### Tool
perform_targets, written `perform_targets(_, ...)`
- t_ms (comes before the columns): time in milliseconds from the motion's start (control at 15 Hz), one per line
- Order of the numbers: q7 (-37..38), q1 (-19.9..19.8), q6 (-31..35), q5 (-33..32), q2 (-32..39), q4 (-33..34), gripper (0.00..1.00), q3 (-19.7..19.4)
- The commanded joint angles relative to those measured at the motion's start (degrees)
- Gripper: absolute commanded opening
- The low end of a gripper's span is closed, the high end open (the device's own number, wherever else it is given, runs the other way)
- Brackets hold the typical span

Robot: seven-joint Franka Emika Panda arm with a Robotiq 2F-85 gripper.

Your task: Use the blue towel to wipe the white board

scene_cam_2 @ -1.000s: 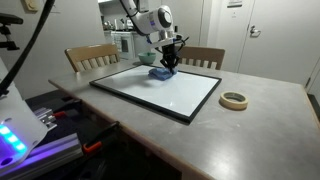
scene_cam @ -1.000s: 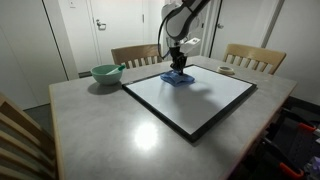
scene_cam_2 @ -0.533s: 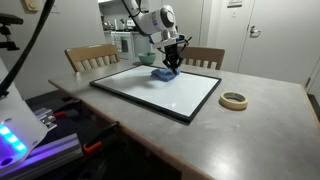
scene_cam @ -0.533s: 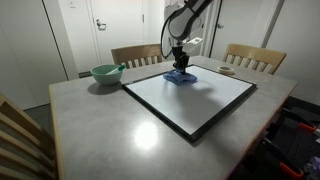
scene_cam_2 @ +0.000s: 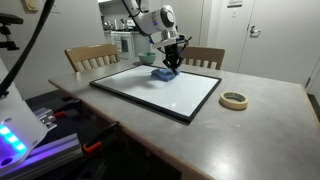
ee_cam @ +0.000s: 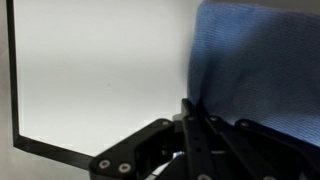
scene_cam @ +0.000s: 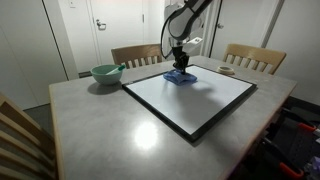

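The blue towel [scene_cam: 179,77] lies bunched on the far part of the white board [scene_cam: 195,97], which has a black frame and lies flat on the table. It shows in both exterior views, towel [scene_cam_2: 163,73] on board [scene_cam_2: 165,90]. My gripper [scene_cam: 180,66] points straight down onto the towel and its fingers are pinched together on the cloth [scene_cam_2: 171,65]. In the wrist view the shut black fingers [ee_cam: 192,118] grip the edge of the blue towel [ee_cam: 260,70], with the white board [ee_cam: 100,70] to the left.
A green bowl [scene_cam: 105,73] stands on the table beside the board. A roll of tape [scene_cam_2: 234,100] lies on the table off the board's other side. Wooden chairs [scene_cam: 254,57] stand along the far edge.
The gripper and towel shifted slightly along the far part of the board between one second ago and half a second ago; since then nothing has visibly moved.
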Motion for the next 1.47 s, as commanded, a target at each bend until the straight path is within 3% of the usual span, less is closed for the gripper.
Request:
perform_targets(0, 0.2, -0.4, -0.2, -0.4, 0.1, 0.2, 0.03, 0.4)
perform_targets(333, 0.2, 0.4, -1.0, -0.9, 2.3, 3.0, 0.01, 0.3)
perform_targets(933, -1.2, -3.6, -3.4, -0.5, 6.8, 10.7, 0.01, -2.3)
perform_targets(1400, -10.8, -7.8, -5.5, -1.7, 8.3, 13.1, 0.01, -2.4)
